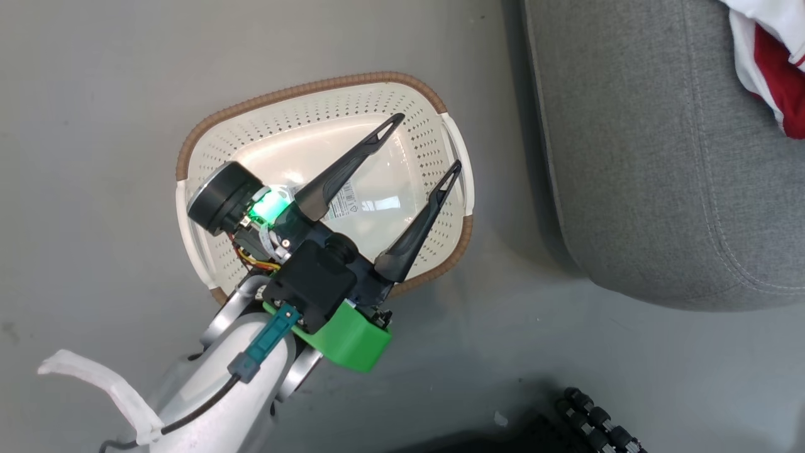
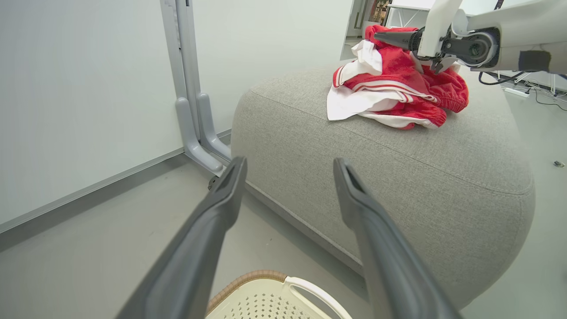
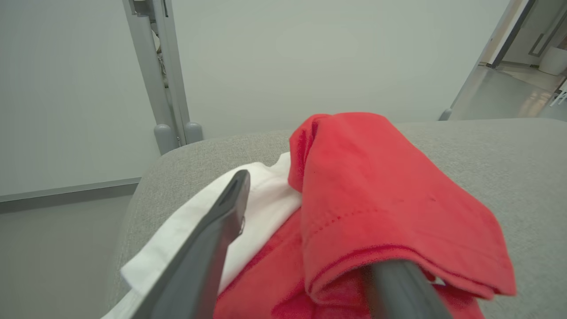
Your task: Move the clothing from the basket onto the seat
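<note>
Clothing is out of the basket, empty beneath my spread left hand. Rightward it lies heaped on the seat, my right hand spread, a red fold draped over one finger; only pulling clear remains, I judge.

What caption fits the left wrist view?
Open left gripper above the basket; clothing piled on the seat, right gripper at it.

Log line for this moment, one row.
left hand: open above cream perforated plastic basket | right hand: open at red-and-white fabric clothing | clothing: on grey upholstered seat
</note>
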Available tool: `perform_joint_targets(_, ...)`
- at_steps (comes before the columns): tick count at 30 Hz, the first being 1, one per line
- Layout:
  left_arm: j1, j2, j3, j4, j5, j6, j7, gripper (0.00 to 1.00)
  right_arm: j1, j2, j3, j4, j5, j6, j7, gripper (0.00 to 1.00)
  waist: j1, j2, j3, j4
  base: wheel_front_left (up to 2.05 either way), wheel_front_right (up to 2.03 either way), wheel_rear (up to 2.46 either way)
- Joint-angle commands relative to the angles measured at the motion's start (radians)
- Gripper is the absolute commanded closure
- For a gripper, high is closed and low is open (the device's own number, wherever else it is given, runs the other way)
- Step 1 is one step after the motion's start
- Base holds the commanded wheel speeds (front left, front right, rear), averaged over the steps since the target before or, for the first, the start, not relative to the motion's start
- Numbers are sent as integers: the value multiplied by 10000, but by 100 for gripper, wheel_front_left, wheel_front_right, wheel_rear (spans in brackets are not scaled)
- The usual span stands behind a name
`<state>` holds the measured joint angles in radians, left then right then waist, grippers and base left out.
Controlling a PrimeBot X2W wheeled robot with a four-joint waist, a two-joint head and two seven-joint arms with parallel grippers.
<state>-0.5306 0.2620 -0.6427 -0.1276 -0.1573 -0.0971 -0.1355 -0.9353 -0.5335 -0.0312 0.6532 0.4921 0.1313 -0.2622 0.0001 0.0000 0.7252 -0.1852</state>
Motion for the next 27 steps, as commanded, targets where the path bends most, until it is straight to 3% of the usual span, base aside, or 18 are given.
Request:
perform_joint_targets(1,171,-35,54,84,-58,59,-132,0,628,291,-276,-250,-136,-10,-29,0,-1,0,-427,-104,0,0,0)
perform_joint_targets(13,1098,-105,569,715,-596,851,-781,0,3960,2153,-1702,-3282,-1530,-9,-33,0,-1,0,-2162,-30,0,0,0)
perform_joint_targets(20,1555,-87,1268,840,-749,1642,-1039,0,5327,3237,-1060,-5118,-2212,-10,-34,0,-1,0,-2832,280,0,0,0)
perform_joint_targets(27,1980,-145,2412,820,-1175,2384,-1253,0,6263,3819,-77,-6329,-2655,-9,58,0,-1,0,-3263,774,0,0,0)
